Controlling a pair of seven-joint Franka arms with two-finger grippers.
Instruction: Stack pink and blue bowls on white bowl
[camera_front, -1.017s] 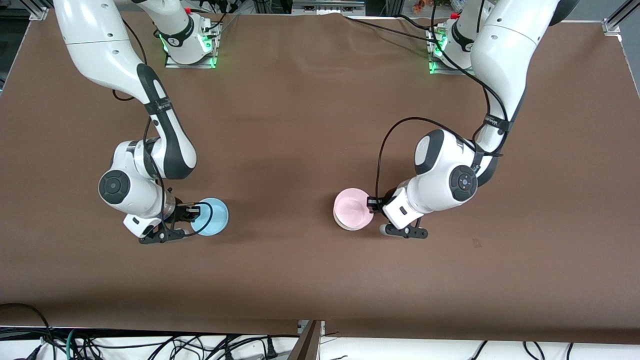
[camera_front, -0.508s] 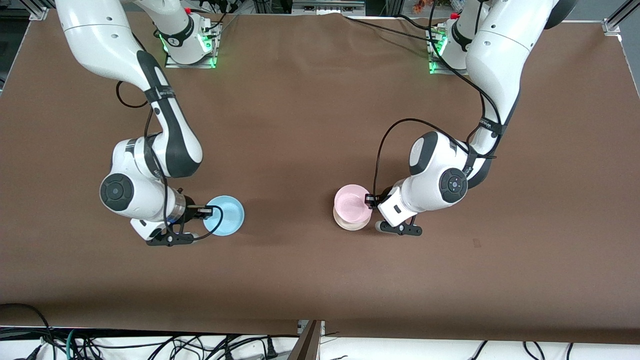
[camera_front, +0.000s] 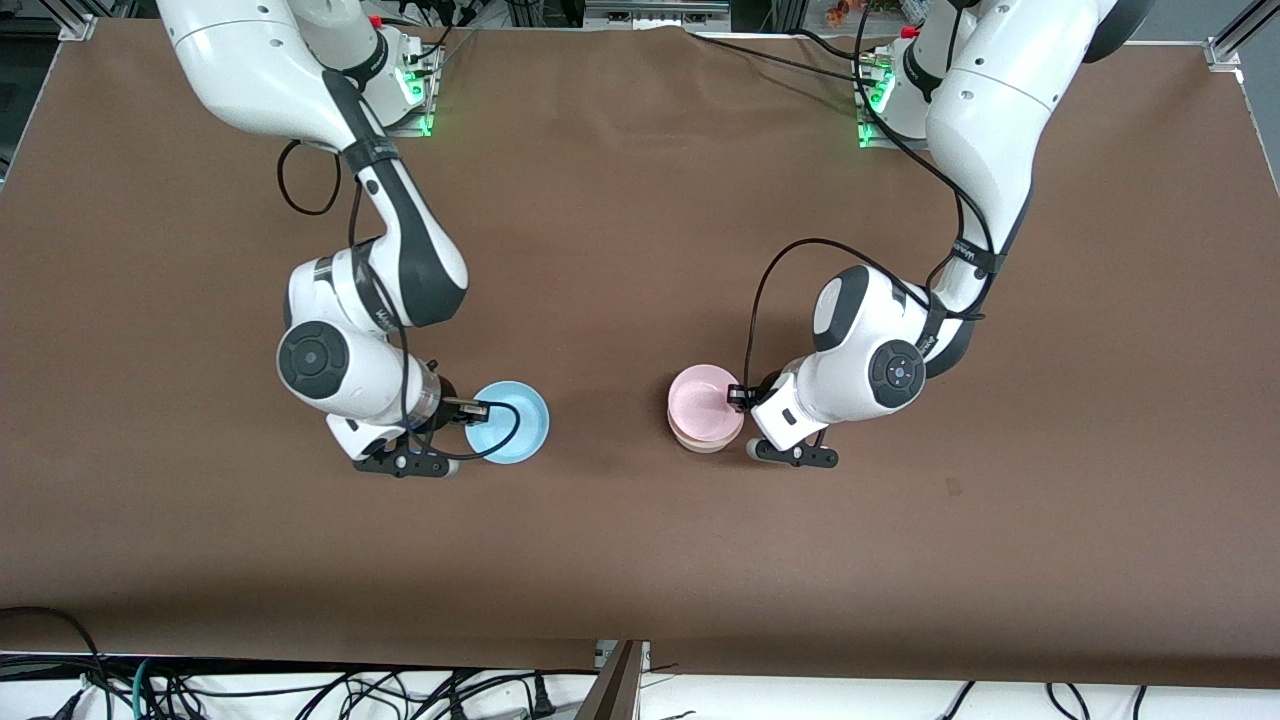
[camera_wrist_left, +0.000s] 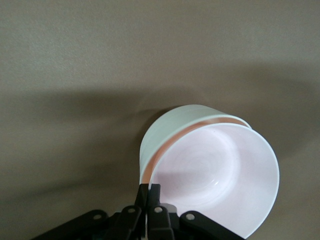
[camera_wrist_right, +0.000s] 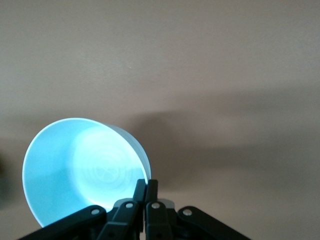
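Since one second ago, the right gripper (camera_front: 478, 408) has carried the blue bowl (camera_front: 508, 421) from the lower left of the frame toward the middle, its jaws pinching the rim. At center right, the left gripper (camera_front: 741, 396), also pinching, holds the pink bowl (camera_front: 704, 402) partly seated in the white bowl (camera_wrist_left: 172, 130). If it releases while the pink bowl sits tilted, the stack may wobble, and the arriving blue bowl could knock it.

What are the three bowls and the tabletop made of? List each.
Pink bowl: likely smooth glossy plastic, soft sheen inside.
Blue bowl: same look, faint concentric rings on its floor.
White bowl: thin smooth wall, probably plastic.
Table: matte brown covering, slightly creased; material unclear.
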